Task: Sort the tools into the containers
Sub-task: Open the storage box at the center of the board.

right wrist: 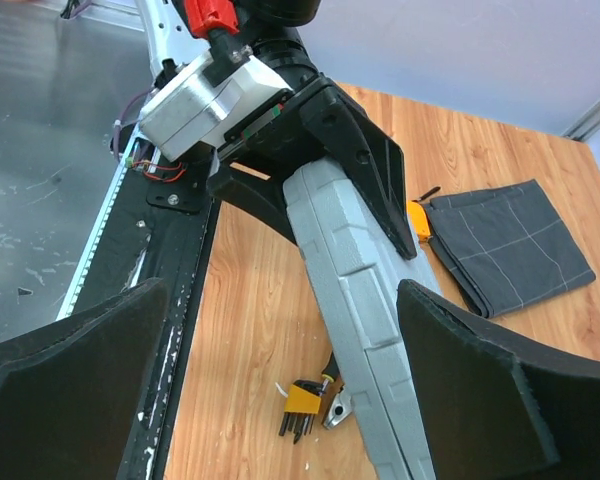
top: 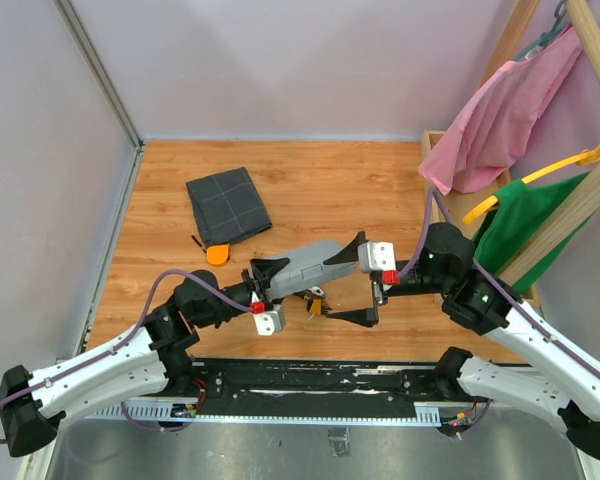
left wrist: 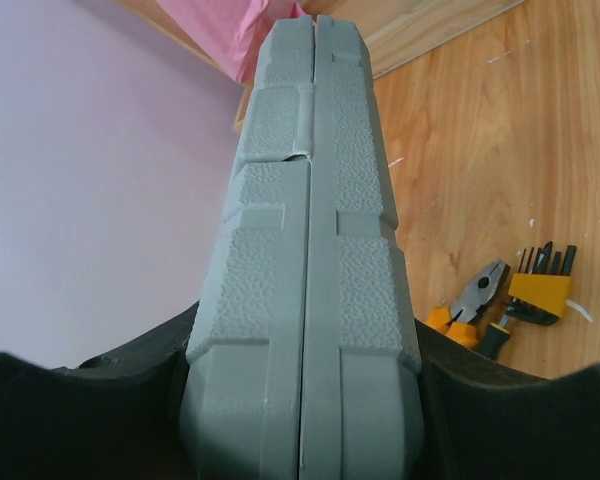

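Observation:
My left gripper (top: pixel 270 275) is shut on one end of the closed light-grey case (top: pixel 312 262), holding it on edge above the table. In the left wrist view the case (left wrist: pixel 310 230) fills the space between my black fingers (left wrist: pixel 525 405). My right gripper (top: pixel 358 282) stands open, its two fingers astride the case's other end (right wrist: pixel 365 310) without closing on it. Orange-handled pliers (left wrist: pixel 477 298) and an orange bit holder (left wrist: pixel 540 290) lie on the wood under the case. The dark grey pouch (top: pixel 227 205) lies flat at the back left, a round orange piece (top: pixel 218 254) by its near corner.
A wooden rack (top: pixel 555 215) with pink cloth (top: pixel 500 115) and green cloth (top: pixel 530 215) on hangers stands at the right edge. A black rail (top: pixel 320 378) runs along the near edge between the arm bases. Walls close the back and left.

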Motion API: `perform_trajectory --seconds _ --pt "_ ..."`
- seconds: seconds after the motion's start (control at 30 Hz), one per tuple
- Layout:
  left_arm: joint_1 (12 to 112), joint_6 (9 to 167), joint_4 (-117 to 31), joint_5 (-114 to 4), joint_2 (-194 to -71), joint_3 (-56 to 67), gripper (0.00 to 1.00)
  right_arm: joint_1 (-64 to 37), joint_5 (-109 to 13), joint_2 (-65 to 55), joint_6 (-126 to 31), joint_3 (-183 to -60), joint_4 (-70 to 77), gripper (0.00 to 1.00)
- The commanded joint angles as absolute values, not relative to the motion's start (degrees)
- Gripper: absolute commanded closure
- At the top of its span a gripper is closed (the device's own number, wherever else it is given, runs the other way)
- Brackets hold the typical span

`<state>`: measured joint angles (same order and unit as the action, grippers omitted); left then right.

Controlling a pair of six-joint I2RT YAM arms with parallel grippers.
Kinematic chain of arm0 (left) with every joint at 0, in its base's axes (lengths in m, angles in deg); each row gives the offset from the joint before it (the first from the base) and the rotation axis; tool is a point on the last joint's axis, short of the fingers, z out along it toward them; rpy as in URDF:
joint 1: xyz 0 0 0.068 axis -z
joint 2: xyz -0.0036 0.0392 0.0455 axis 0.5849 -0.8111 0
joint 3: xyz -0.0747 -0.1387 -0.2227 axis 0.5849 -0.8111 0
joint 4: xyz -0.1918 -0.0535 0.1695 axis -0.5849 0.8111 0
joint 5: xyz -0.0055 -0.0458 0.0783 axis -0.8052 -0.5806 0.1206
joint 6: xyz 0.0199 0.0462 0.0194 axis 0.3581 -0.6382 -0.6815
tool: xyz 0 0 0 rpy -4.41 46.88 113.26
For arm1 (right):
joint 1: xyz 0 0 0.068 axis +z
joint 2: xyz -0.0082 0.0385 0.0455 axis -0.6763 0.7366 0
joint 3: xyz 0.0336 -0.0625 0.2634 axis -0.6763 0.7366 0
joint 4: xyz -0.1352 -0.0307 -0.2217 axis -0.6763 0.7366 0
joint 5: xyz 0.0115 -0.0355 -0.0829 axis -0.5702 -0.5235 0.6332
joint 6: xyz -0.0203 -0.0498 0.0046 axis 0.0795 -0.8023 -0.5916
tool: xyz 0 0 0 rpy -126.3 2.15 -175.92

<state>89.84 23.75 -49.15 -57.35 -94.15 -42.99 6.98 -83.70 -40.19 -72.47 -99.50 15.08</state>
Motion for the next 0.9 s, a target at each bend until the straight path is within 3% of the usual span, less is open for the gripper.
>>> perform_trajectory --seconds 0.0,0.87 --pt "89.76 17.2 -56.45 -59.6 -94.33 -41.86 1.0 7.79 -86.95 -37.75 -75.3 -102.49 16.69 0.02" --pt "89.75 6.77 -56.5 -60.37 -93.9 -42.07 1.0 7.77 -90.79 -30.63 -78.93 -105.44 22.9 0.01"
